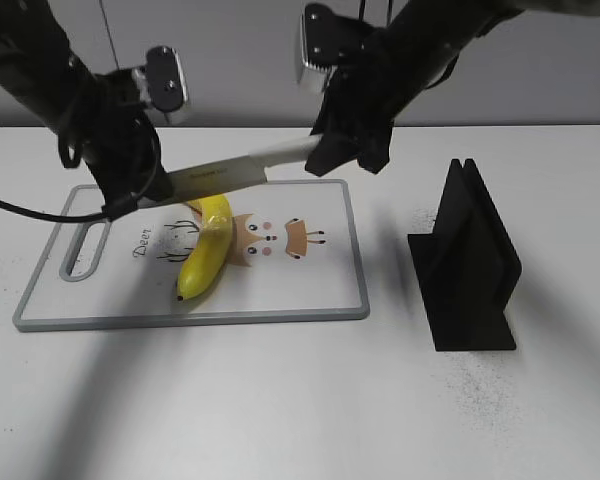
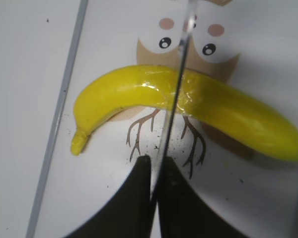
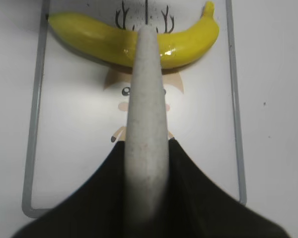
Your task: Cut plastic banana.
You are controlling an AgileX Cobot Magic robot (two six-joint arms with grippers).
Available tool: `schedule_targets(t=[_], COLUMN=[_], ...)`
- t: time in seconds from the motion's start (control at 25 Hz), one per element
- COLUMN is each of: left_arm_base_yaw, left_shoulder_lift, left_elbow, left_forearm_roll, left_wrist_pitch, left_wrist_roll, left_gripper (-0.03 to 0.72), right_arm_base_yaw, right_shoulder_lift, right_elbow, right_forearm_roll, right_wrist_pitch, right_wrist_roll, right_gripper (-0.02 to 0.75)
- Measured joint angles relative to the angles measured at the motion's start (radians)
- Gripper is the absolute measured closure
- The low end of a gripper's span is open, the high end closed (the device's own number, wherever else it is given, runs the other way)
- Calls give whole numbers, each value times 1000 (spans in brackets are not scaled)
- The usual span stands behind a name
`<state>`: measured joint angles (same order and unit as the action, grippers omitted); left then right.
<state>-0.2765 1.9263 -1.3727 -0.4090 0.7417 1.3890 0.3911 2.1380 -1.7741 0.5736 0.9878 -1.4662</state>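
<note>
We see the plastic banana [image 1: 206, 257] lying on the cutting board [image 1: 310, 290], over its printed cartoon animal, on the white surface [image 1: 280, 400]. A white knife [image 1: 235, 170] hangs above the banana's middle. The right gripper [image 1: 342, 150] has its jaws clamped on the handle; the left gripper [image 1: 140, 185] has its jaws pinched on the blade's tip. A black stand [image 1: 467, 265] sits well apart, to the right.

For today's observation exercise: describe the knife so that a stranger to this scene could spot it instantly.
Start at the cutting board on the white table. Above it, two black arms meet over the plastic banana. The knife bridges them: the right gripper holds its pale handle, the left gripper its blade tip. It is the only long white object.
</note>
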Motion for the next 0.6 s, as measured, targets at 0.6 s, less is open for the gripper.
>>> schedule_targets(t=[0.6], left_arm_base_yaw=[-7], left_shoulder_lift=[153], left_elbow=[-28], left_forearm_roll=[-63], left_wrist_pitch=[-96], left_wrist_roll=[49], left_gripper=[666], right_arm_base_yaw=[-5], right_shoulder_lift=[206], right_elbow=[-33], right_forearm_roll=[-119], right_wrist_pitch=[19], right_wrist_roll=[166], right_gripper=[555])
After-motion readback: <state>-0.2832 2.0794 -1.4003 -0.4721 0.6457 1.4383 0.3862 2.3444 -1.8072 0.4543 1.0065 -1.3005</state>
